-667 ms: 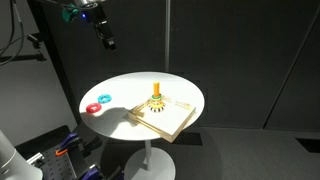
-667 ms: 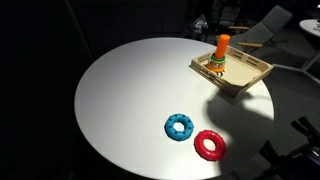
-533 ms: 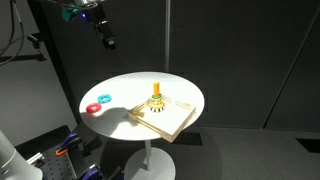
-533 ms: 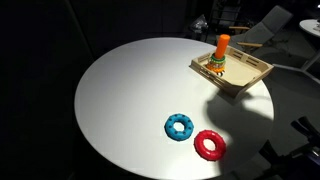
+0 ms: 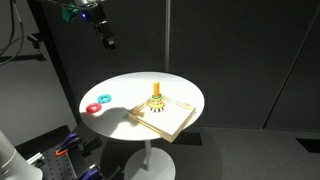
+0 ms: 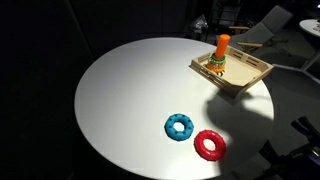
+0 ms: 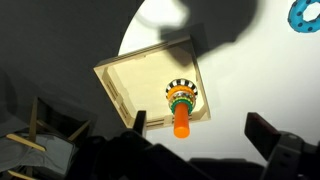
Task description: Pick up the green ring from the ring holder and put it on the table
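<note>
Jaws spread wide, gripper (image 5: 105,40) hung high, well clear of the table (image 5: 125,92).
Green ring (image 7: 181,97) sat low on the peg of the ring holder (image 6: 246,76), whose board lay close to the table's rim. Broad bare tabletop separated it from the blue ring (image 6: 180,126) and red ring (image 6: 209,145) near the opposite edge. The wrist tilted down toward the holder.

Black pincer (image 5: 107,42), blue light on wrist (image 5: 72,12), dark blocky fingers (image 7: 266,132).

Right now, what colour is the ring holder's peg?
Orange: the peg shows best in the wrist view.
</note>
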You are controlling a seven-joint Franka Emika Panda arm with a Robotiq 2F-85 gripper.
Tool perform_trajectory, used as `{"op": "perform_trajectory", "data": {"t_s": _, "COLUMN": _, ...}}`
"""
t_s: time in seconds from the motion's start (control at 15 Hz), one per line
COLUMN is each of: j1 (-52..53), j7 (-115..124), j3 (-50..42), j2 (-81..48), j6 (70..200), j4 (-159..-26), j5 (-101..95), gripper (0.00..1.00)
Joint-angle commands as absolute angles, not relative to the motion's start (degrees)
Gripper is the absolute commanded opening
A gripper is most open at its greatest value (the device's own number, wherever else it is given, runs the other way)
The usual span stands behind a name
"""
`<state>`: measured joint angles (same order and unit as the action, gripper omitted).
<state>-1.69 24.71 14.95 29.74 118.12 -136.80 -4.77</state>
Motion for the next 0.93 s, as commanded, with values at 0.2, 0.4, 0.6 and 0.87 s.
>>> {"op": "perform_trajectory", "data": {"t_s": 0.2, "j1": -0.6, "j7": 25.2, "j3": 14.0, "j2": 29.6, "j6": 118.0, "j4": -136.7, "j5": -5.4, "gripper": 1.0}}
{"op": "perform_trajectory", "data": {"t_s": 0.4, "j1": -0.7, "j7": 25.3, "j3": 14.1, "j2": 29.2, "j6": 117.9, "j4": -136.2, "j5": -5.6, "gripper": 1.0}}
{"op": "perform_trajectory", "data": {"t_s": 0.6, "j1": -1.2, "j7": 25.5, "j3": 14.1, "j2": 26.8, "j6": 118.1, "j4": -133.6, "j5": -6.0, "gripper": 1.0}}
{"op": "perform_trajectory", "data": {"t_s": 0.87, "j1": -1.9, "j7": 25.7, "j3": 12.9, "j2": 22.4, "j6": 119.4, "j4": -130.1, "j5": -5.8, "gripper": 1.0}}
